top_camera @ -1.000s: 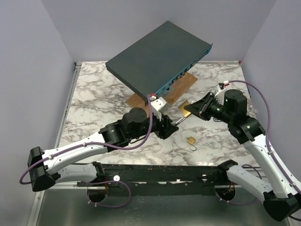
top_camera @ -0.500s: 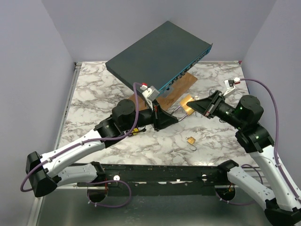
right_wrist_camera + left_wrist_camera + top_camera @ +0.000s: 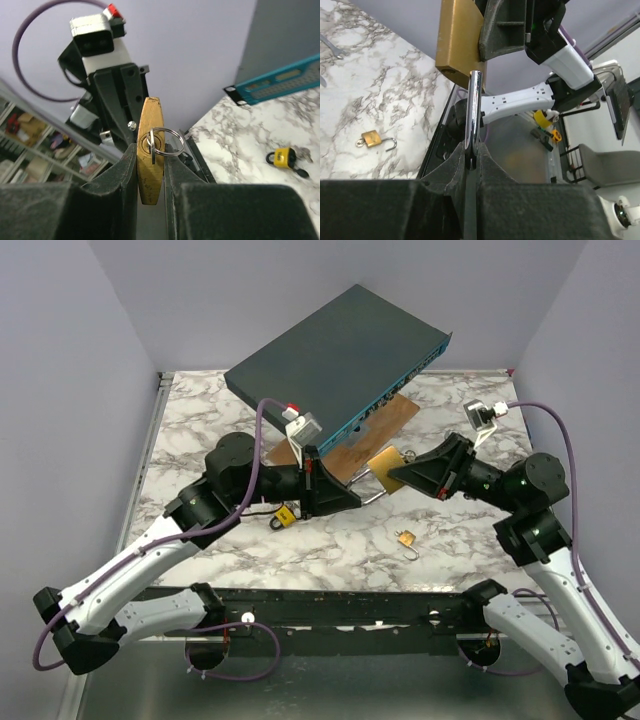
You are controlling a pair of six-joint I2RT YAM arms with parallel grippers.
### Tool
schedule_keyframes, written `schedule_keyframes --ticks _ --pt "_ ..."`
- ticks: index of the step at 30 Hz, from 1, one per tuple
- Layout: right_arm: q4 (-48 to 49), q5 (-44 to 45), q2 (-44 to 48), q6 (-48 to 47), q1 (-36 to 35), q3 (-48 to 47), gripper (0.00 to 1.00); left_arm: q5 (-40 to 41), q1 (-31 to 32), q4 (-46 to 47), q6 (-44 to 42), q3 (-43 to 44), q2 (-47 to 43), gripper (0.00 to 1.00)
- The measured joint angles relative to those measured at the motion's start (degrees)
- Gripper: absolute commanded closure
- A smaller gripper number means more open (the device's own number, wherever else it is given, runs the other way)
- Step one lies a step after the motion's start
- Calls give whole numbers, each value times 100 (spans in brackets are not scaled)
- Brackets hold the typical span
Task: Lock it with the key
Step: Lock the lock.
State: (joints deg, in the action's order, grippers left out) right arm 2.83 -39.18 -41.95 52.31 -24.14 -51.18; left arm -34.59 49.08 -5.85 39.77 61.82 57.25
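A large brass padlock (image 3: 386, 462) is held in the air between both arms. My right gripper (image 3: 398, 473) is shut on its body; in the right wrist view the body (image 3: 150, 170) stands edge-on between the fingers (image 3: 122, 170). A key (image 3: 152, 146) with a steel ring (image 3: 170, 142) sits in its keyhole. My left gripper (image 3: 352, 495) is shut on the padlock's steel shackle (image 3: 472, 110), which rises from the fingertips (image 3: 460, 150) to the brass body (image 3: 456, 40).
A small brass padlock (image 3: 406, 539) with an open shackle lies on the marble table (image 3: 200, 430) below the held lock; it also shows in the left wrist view (image 3: 371, 138). A yellow padlock (image 3: 284, 515) lies under the left arm. A tilted dark box (image 3: 335, 355) rests on a wooden board (image 3: 365, 435) behind.
Both arms have risen and shifted left with the large padlock held between them. The left arm has pulled back, uncovering the yellow padlock on the table.
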Motion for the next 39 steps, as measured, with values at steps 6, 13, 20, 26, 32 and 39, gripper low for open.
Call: schedule_keyframes --ticks 6,13,20,26,32,39 --pt "1088 -750 -170 127 -72 76 94 -59 2 -1438 -730 992 -42 100" --pt "1447 -1211 -337 160 -94 90 93 -52 0 -2275 -1182 1508 55 100" --pt "1469 -1379 -354 101 -87 114 89 -59 0 -2835 -1469 1919 271 100" --pt "1399 -1480 -352 -59 -59 114 87 -72 0 -3228 -1692 2210 446 100" --pt "1344 -1598 -352 -184 -48 125 84 -107 0 -3418 -1864 2315 525 100" --pt "1331 -1705 -352 -210 -15 179 83 -157 -24 -3512 -1923 2315 573 100"
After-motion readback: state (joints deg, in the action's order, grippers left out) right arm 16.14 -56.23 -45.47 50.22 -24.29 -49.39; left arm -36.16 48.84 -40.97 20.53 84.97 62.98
